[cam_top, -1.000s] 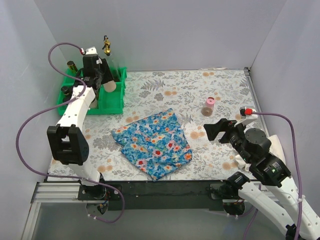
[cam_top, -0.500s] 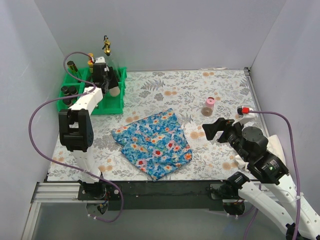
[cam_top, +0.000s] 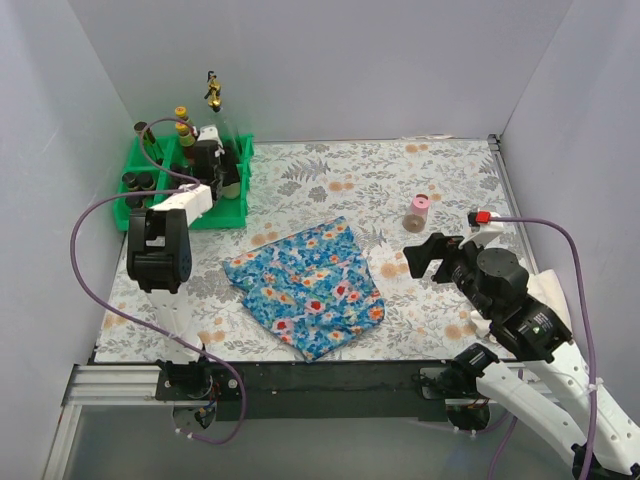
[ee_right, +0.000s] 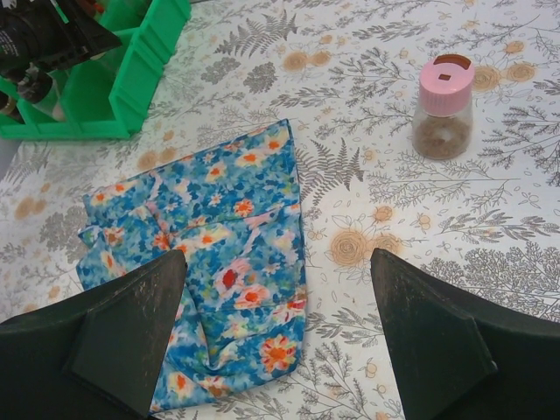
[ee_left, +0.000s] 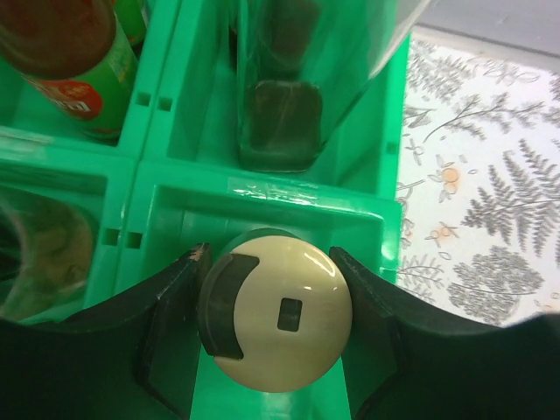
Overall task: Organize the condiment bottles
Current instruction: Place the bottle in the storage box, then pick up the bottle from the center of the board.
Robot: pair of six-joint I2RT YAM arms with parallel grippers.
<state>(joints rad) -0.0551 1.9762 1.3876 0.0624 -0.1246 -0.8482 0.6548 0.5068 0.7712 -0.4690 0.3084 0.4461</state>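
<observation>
The right gripper (cam_top: 428, 258) hangs with fingers wide apart, holding nothing. Just past it, the pink-lidded jar (ee_right: 444, 105) waits on the table (ee_right: 490, 262). Far back, the left gripper (ee_left: 269, 262) is clamped on the cream bottle (ee_left: 297, 293) in a corner pocket of the green tray (ee_left: 262, 194). It likely needs to let go next. The cap hides whether the bottle touches the tray floor.

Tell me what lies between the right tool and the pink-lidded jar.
Nothing stands there: only bare patterned table lies between the open right tool and the pink-lidded jar. The right wrist view shows it, and the top view agrees.
</observation>
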